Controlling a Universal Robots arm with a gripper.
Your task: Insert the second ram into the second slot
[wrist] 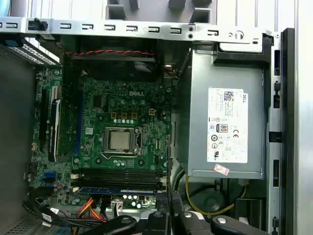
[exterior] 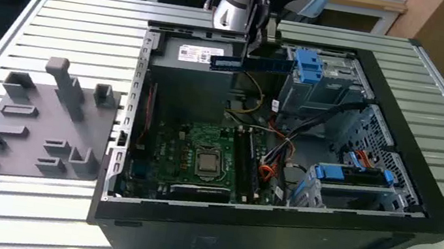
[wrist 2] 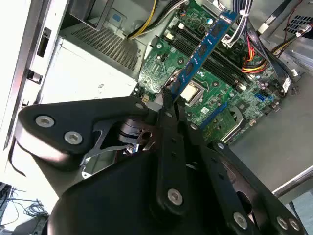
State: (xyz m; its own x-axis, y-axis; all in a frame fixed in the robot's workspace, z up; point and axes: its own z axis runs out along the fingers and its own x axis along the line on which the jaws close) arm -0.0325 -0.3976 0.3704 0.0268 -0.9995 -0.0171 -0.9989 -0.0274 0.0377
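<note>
Your gripper (wrist 2: 169, 100) is clenched near the middle of second ram (wrist 2: 203, 49). Stick hangs level above open computer case (exterior: 231, 238), near power supply (wrist: 225, 122), well apart from motherboard (exterior: 200, 154). Memory slots (wrist: 120, 175) already carry one blue stick (wrist: 120, 190).

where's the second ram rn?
The second ram hangs clamped in the gripper above the open case, between the power supply on the exterior view's left and a blue drive-bay clip on its right.
</note>
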